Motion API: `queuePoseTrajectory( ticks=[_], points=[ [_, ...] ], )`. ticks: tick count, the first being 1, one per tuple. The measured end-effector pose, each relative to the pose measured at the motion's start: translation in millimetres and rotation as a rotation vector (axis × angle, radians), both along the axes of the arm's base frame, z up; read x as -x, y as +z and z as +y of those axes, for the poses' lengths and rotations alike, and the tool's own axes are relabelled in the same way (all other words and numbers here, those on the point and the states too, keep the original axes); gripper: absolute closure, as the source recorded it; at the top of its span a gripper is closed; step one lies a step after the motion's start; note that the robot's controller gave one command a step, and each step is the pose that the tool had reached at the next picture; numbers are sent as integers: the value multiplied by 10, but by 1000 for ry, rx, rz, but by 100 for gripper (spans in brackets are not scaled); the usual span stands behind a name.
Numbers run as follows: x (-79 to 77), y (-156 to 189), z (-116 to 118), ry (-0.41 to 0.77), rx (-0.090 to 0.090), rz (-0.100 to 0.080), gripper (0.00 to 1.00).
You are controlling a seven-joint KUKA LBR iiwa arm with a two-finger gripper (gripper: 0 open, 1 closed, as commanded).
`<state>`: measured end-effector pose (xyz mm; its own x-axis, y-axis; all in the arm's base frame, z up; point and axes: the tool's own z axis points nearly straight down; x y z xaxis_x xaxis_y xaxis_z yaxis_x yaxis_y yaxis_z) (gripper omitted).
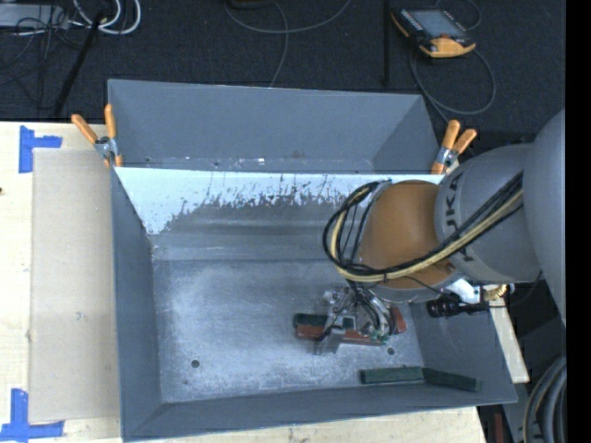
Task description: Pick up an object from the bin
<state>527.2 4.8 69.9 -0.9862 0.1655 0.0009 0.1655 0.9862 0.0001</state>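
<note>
My gripper (354,310) is low over the bin floor, right of the middle, under the arm's wrist. It stands in a small cluster of things. A small dark green block (308,323) lies just to its left. A reddish-brown flat piece (355,339) lies right below it, and another reddish piece (397,320) sits at its right side. Whether any of these is between the jaws is hidden by the wrist and cables.
Two dark green flat bars lie end to end along the front wall at the right, one (391,375) nearer the middle and one (452,379) toward the corner. The arm's bulk covers the bin's right side.
</note>
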Motion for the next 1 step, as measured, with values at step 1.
queuePoseTrajectory(
  ticks=[1],
  points=[
    [333,1453,173,37,-1,-7,100]
  ],
)
